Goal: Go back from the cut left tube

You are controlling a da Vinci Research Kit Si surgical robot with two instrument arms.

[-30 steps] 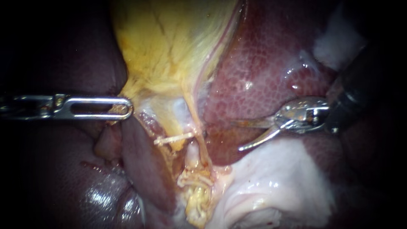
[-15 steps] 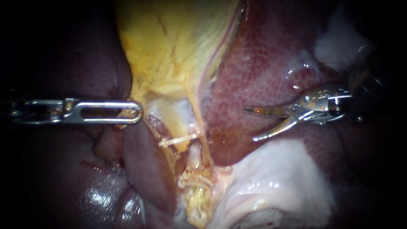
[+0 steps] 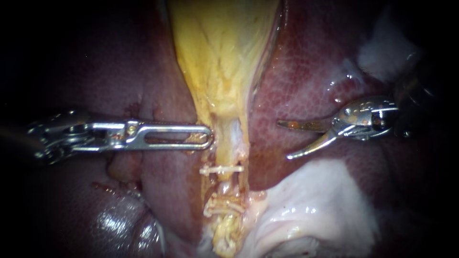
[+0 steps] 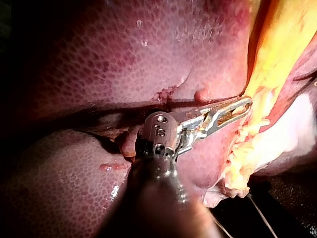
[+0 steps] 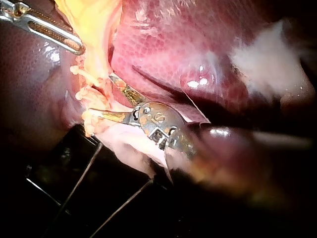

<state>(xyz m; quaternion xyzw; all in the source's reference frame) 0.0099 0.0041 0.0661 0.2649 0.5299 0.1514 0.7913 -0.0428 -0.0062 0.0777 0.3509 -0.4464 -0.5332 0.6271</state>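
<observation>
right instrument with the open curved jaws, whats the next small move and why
Probably draw the right instrument back along its shaft: its curved jaws stand open and empty over the mottled dark red liver, apart from the pale clip below the yellow gallbladder.

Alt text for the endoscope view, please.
The right instrument, blades open and empty, hangs over the liver, clear of the clips. The left instrument grips the yellow gallbladder at its narrow lower end.
</observation>
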